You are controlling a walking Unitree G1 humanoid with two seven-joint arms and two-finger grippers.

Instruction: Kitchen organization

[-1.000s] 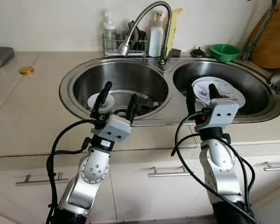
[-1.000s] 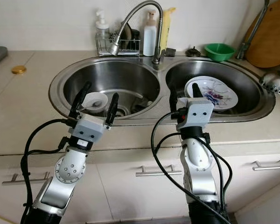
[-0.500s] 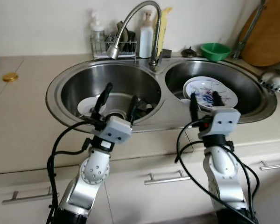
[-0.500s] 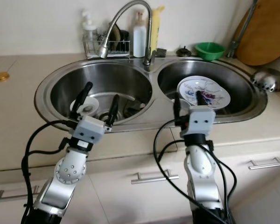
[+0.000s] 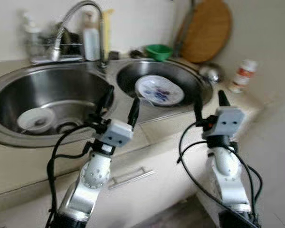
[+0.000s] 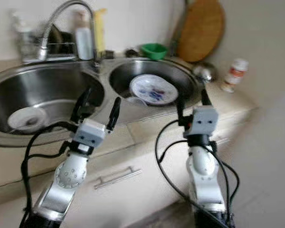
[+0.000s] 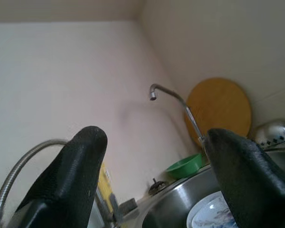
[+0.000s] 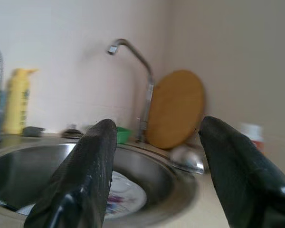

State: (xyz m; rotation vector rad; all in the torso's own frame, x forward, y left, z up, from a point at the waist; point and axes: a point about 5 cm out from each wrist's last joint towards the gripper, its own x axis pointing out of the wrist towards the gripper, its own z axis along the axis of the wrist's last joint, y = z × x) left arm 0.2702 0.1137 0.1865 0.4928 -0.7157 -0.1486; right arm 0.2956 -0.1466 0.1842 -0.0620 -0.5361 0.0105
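Left eye view has my left gripper point(image 5: 119, 102) and right gripper point(image 5: 209, 100) spread and empty; blurred, I might clip the white patterned plate point(image 5: 159, 90) in the round steel sink point(image 5: 192, 81).

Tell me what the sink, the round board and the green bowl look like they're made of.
Sink: stainless steel by its brushed grey sheen. Round board: probably wood, matte orange-brown; grain is blurred. Green bowl: likely plastic, uniformly bright coloured.
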